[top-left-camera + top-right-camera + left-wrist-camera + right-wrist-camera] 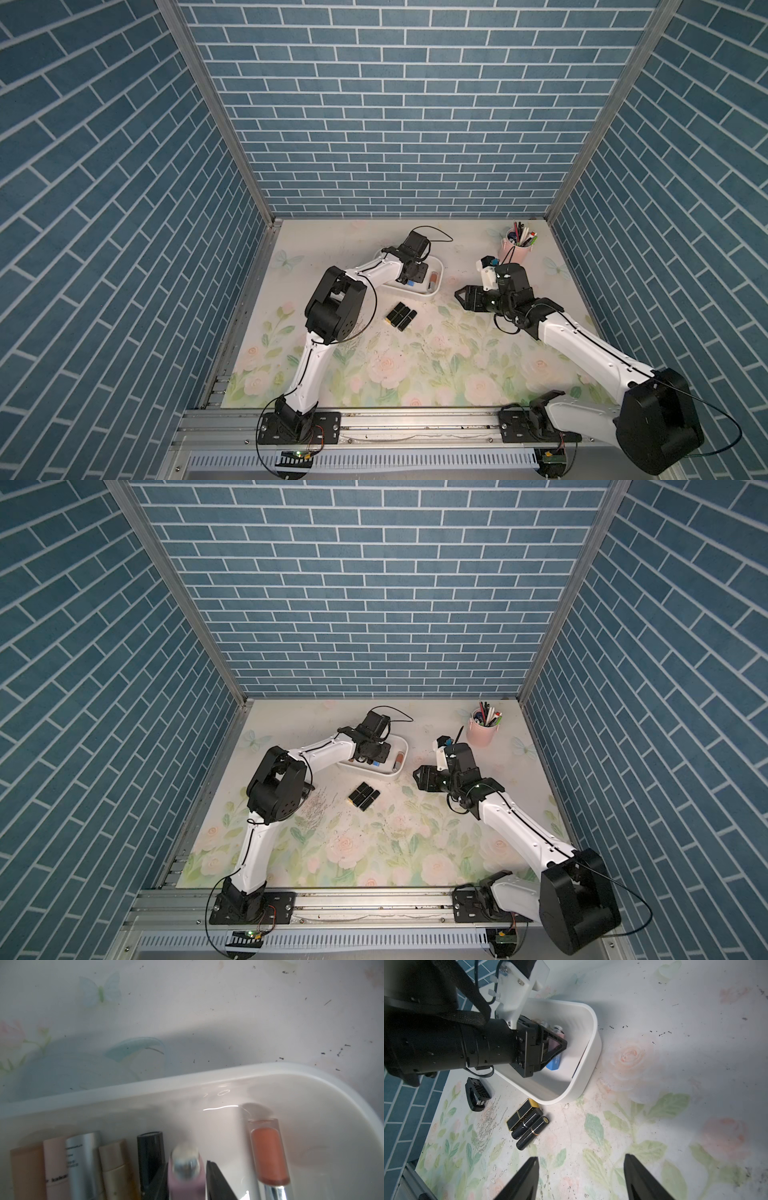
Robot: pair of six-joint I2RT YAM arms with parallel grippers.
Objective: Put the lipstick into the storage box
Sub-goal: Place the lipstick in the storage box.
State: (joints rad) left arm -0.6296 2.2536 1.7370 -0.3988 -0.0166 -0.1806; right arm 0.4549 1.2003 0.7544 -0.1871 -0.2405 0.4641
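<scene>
The white storage box point(437, 287) point(402, 766) point(187, 1082) point(592, 1043) stands mid-table. My left gripper point(411, 274) point(372, 756) point(187, 1162) point(564, 1043) reaches down inside it. A lilac lipstick point(185, 1169) with a silver cap sits between its jaws, blurred, with a thin gap at one finger. Beside it in the box lie several tubes point(83, 1167) and an orange clear-capped lipstick point(269, 1157) point(433, 277). Three black lipsticks point(400, 316) point(364, 796) point(527, 1124) lie on the table just in front of the box. My right gripper point(459, 293) point(417, 773) point(581, 1156) hovers right of the box, open and empty.
A pink pen cup point(515, 249) point(482, 731) full of pens stands at the back right. A small black part point(476, 1093) lies on the floral mat near the left arm. Blue brick walls close in three sides.
</scene>
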